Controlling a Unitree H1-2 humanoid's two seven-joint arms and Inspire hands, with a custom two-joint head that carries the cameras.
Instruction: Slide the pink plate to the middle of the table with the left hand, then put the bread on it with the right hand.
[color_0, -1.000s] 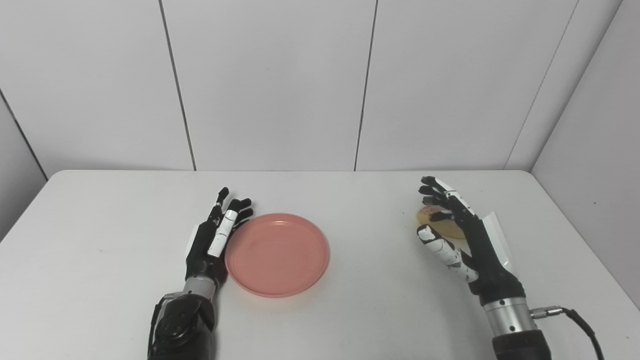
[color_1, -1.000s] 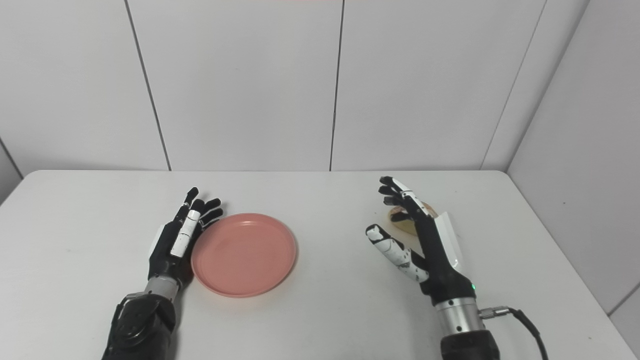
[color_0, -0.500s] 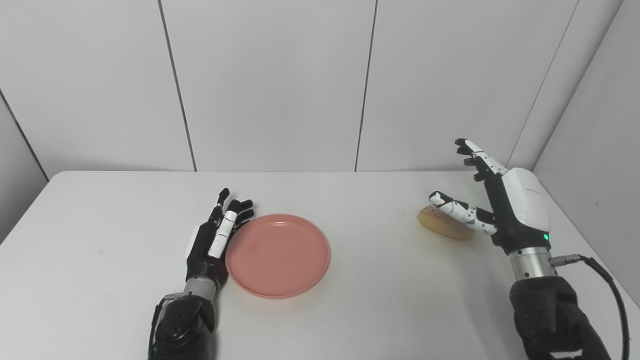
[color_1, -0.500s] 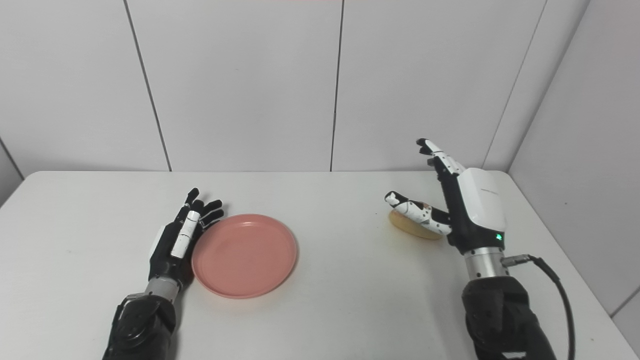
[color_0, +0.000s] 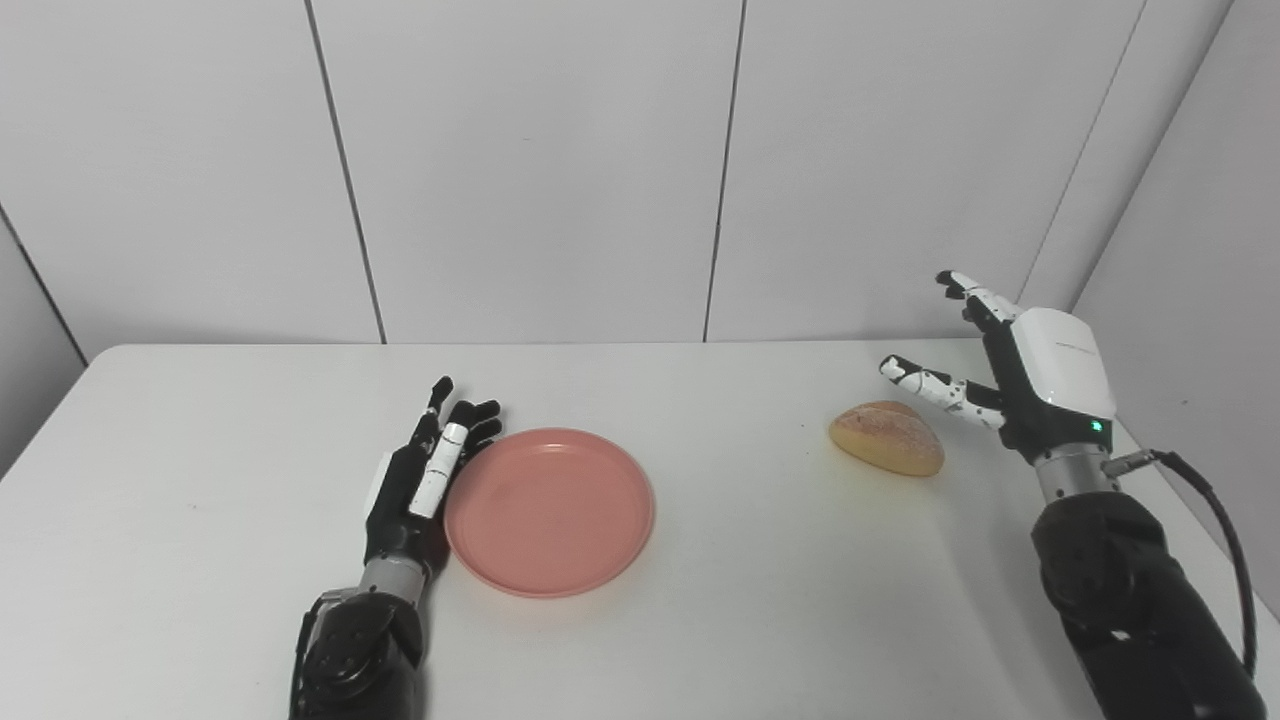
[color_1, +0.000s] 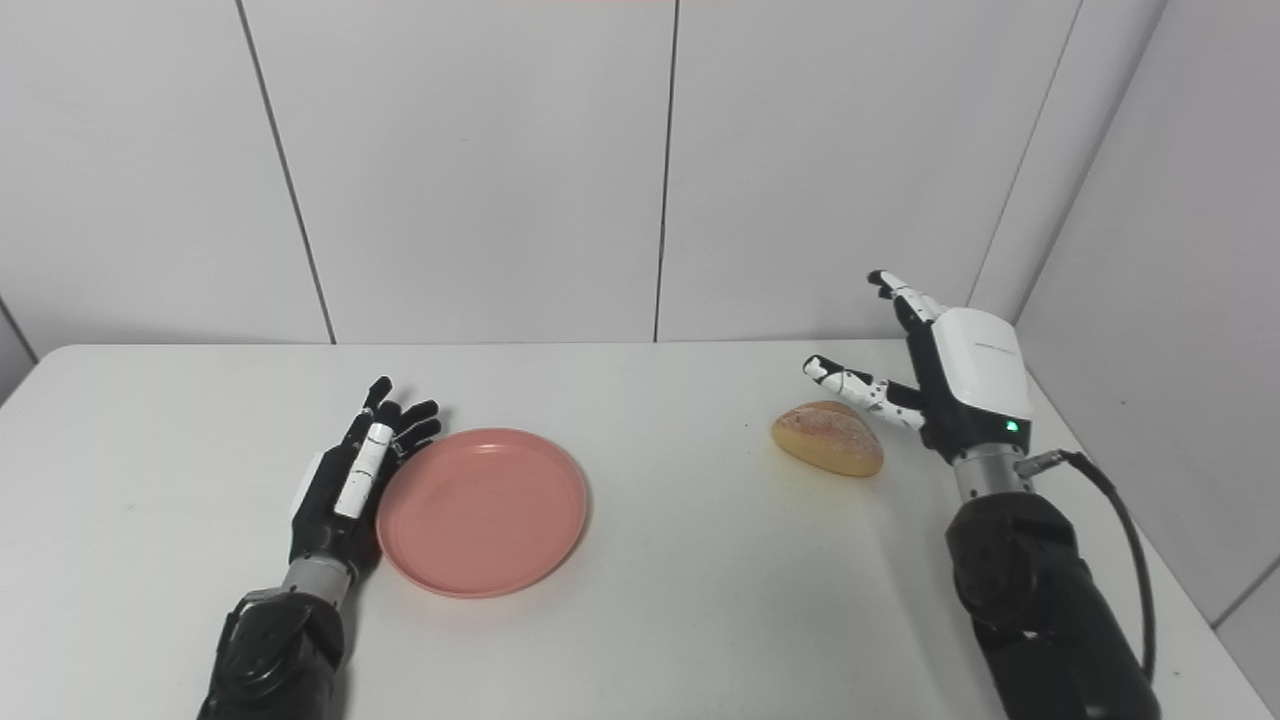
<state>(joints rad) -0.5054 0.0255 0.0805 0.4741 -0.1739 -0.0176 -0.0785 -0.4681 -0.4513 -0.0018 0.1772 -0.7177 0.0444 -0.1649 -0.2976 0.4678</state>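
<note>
White panelled walls behind, white table (color_0: 700, 620) in front. Pink plate (color_0: 550, 510) sits on the table left of centre, flat, nothing in it. Left hand (color_0: 425, 475) lies along the plate's left rim, palm side toward it, fingers (color_0: 440, 470) straight and slightly spread, touching or just beside the rim; it holds nothing. Bread (color_0: 887, 437), a golden bun-shaped piece, lies on the bare table toward the right side, well apart from the plate, not on it. Right hand (color_0: 1010, 375) is raised just right of the bread, white back shell facing the camera, fingers spread upward and thumb stretched out toward the left above the bread's far edge; no contact with the bread visible, hand empty. Black cable (color_0: 1215, 540) runs from the right wrist.
</note>
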